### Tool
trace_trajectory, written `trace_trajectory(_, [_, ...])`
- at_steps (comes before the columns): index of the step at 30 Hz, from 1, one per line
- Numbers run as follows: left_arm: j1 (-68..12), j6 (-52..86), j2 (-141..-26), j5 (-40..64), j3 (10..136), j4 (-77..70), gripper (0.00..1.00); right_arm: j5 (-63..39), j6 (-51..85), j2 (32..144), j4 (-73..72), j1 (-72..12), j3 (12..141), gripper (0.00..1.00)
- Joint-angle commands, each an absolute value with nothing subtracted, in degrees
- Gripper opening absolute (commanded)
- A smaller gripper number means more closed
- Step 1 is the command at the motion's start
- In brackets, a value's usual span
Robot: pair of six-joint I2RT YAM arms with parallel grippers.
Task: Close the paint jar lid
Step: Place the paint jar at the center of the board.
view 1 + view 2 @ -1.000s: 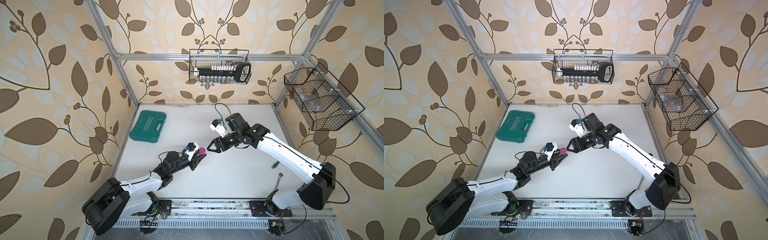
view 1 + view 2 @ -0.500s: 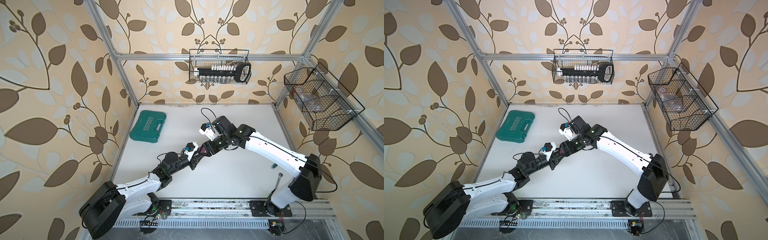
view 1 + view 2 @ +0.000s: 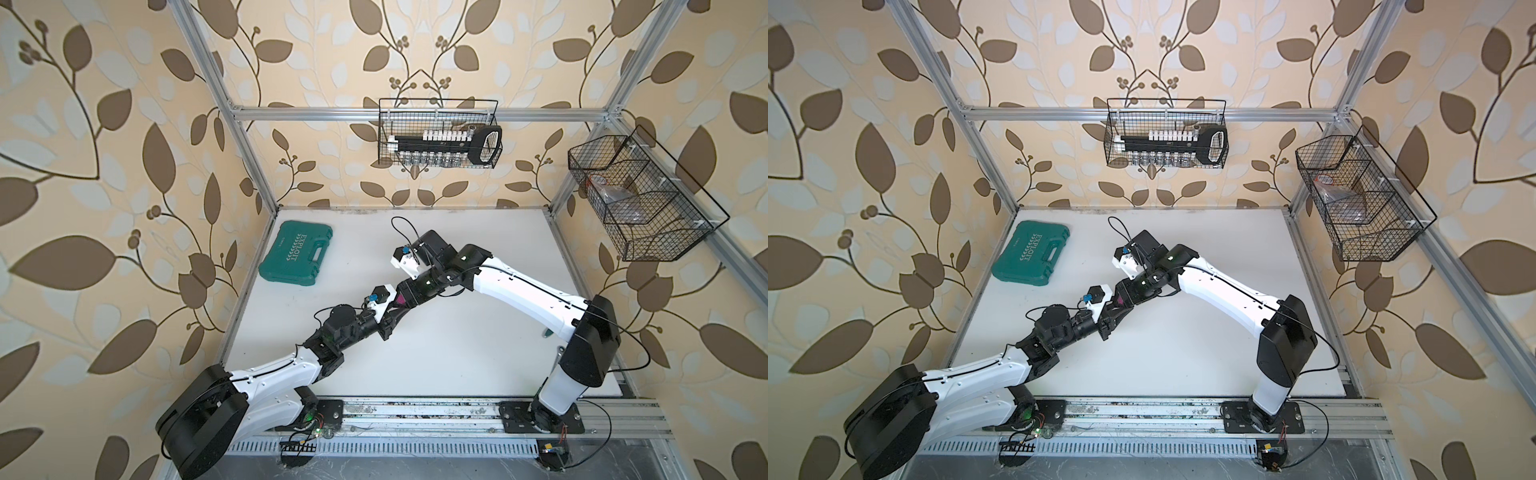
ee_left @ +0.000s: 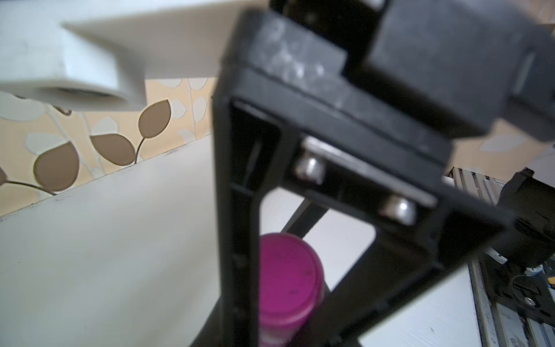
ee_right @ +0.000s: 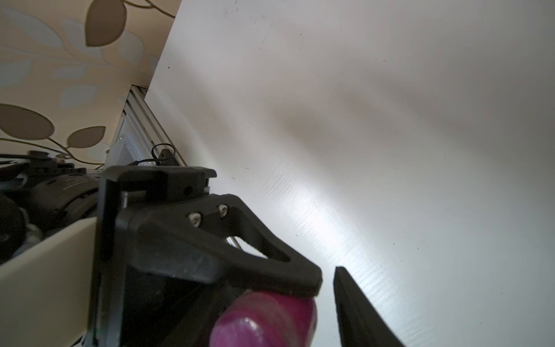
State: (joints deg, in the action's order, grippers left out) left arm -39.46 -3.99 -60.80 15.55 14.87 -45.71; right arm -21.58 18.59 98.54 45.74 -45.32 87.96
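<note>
My left gripper [image 3: 395, 308] is shut on the small magenta paint jar [image 3: 401, 298], holding it above the middle of the white table [image 3: 478, 365]; both top views show this. In the left wrist view the round lid [image 4: 286, 264] sits on top of the jar body [image 4: 274, 334]. My right gripper [image 3: 406, 294] has its black fingers [image 4: 237, 255] on either side of the lid. In the right wrist view a thin gap shows between one finger [image 5: 357, 315] and the magenta lid [image 5: 264, 321]. The other right finger is hidden there.
A green tool case [image 3: 296, 259] lies at the table's back left. Wire baskets hang on the back wall [image 3: 440, 133] and the right wall [image 3: 640, 199]. A small teal-handled tool [image 3: 547, 332] lies near the right arm's base.
My right gripper has moved left and down from open air onto the jar in the left gripper, and its jaws have narrowed around the lid. The left arm has barely shifted.
</note>
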Motion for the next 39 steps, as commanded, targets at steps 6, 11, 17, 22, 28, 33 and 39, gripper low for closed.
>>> trace_trajectory(6, [-39.9,-4.2,-61.9,12.6,16.2,-48.0,0.13,-19.5,17.7,100.1,49.8,-45.3,90.4,0.34])
trace_trajectory(11, [-39.9,-2.0,-63.2,11.0,17.0,-47.2,0.55,-17.9,18.4,99.9,47.4,-42.0,87.3,0.25])
trace_trajectory(17, [-39.8,-0.9,-62.7,9.8,15.9,-45.2,0.76,-15.4,18.5,101.7,45.3,-36.5,85.0,0.23])
trace_trajectory(22, [-39.9,2.6,-56.7,6.5,14.4,-39.5,0.99,-6.8,16.1,108.8,45.9,-34.1,87.0,0.25])
trace_trajectory(28, [-39.9,7.3,-43.4,-0.9,16.1,-20.6,0.99,5.3,15.2,117.6,39.9,-34.5,86.6,0.32])
trace_trajectory(33, [-39.7,8.0,-33.5,-6.4,15.5,-11.0,0.99,9.1,15.4,119.1,35.3,-35.5,83.8,0.33])
trace_trajectory(39, [-39.5,8.2,-31.2,-10.5,14.4,-9.6,0.99,6.8,16.5,118.6,33.7,-35.2,82.0,0.55])
